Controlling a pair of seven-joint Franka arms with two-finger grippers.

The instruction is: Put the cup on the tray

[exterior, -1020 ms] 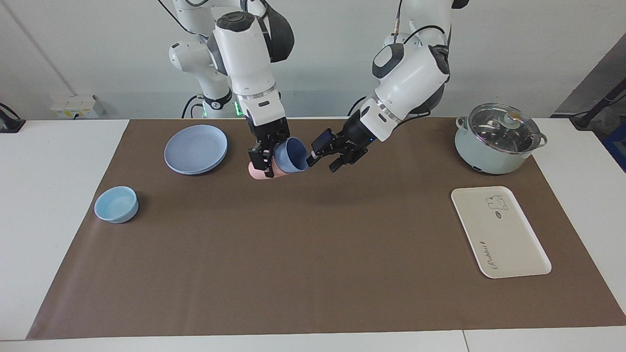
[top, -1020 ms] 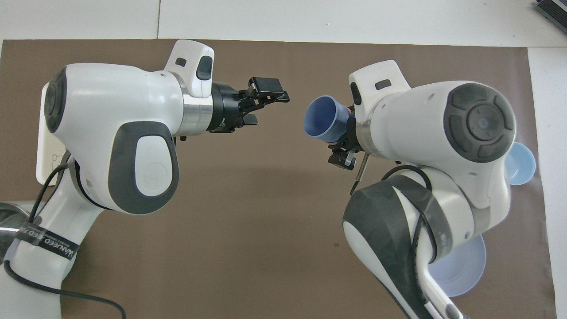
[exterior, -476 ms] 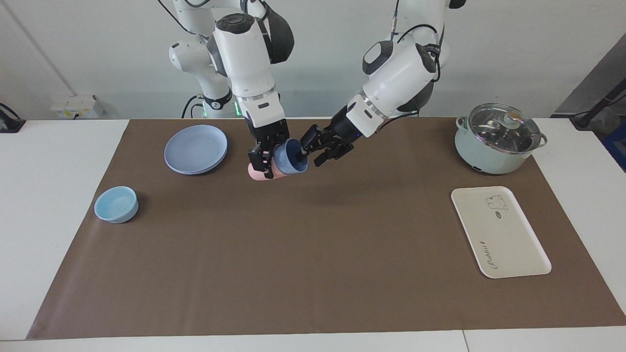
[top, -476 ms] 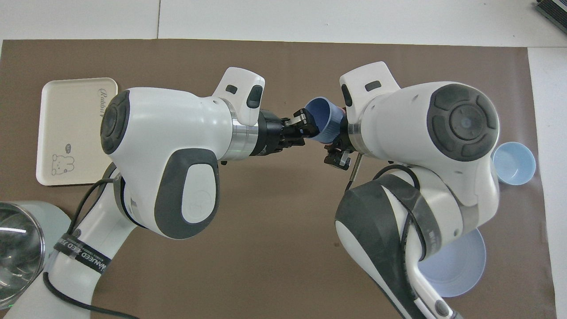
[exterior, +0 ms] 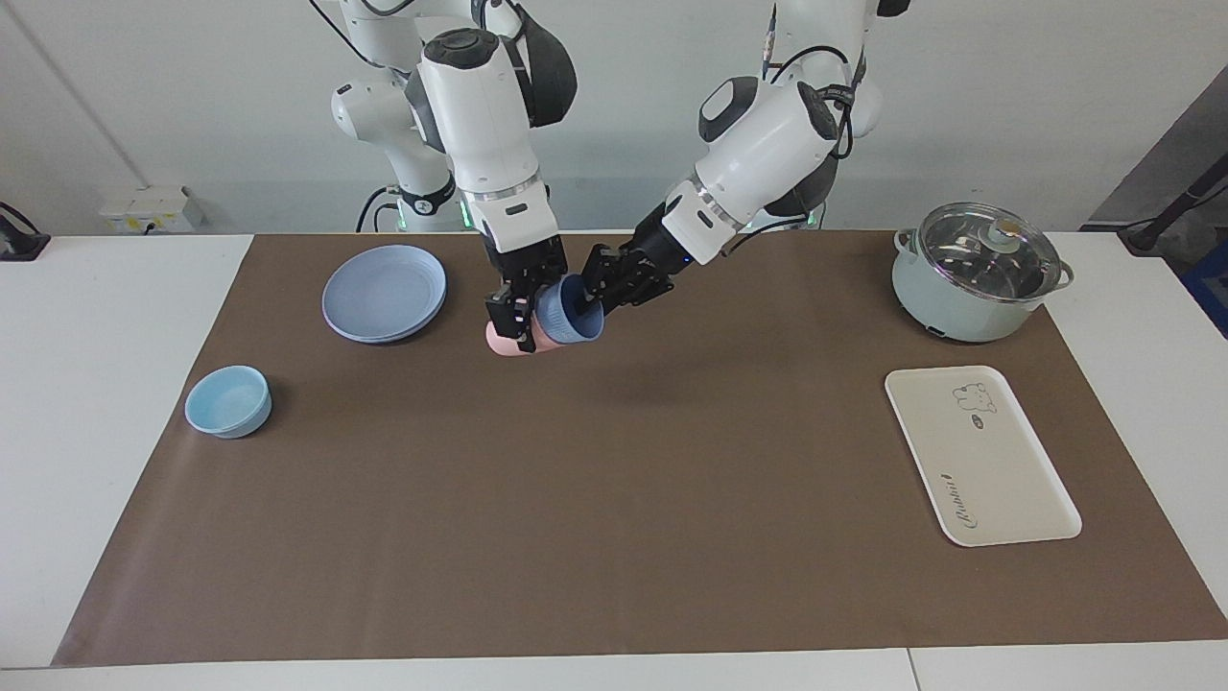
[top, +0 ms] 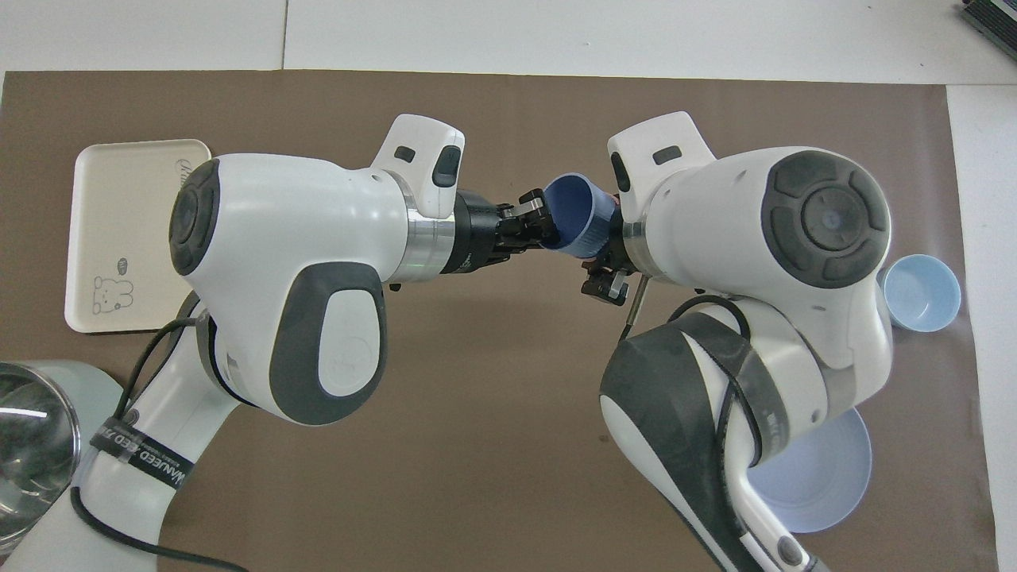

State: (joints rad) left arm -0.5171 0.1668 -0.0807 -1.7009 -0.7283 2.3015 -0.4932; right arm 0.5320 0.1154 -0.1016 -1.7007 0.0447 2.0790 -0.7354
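midair, cup (exterior: 570, 313) tipped sideways, nested in pink cup pinched in right hand (exterior: 523, 309), mouth toward left hand (exterior: 602, 286); left hand at rim, one finger inside, grip state unclear. tray (exterior: 980, 455) well apart, at left arm's end of bench; left arm nearer.

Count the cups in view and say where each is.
2. The blue cup is in the air, nested in the pink cup that the right tool grips, the left tool at its rim. The pink cup is around it, partly hidden.
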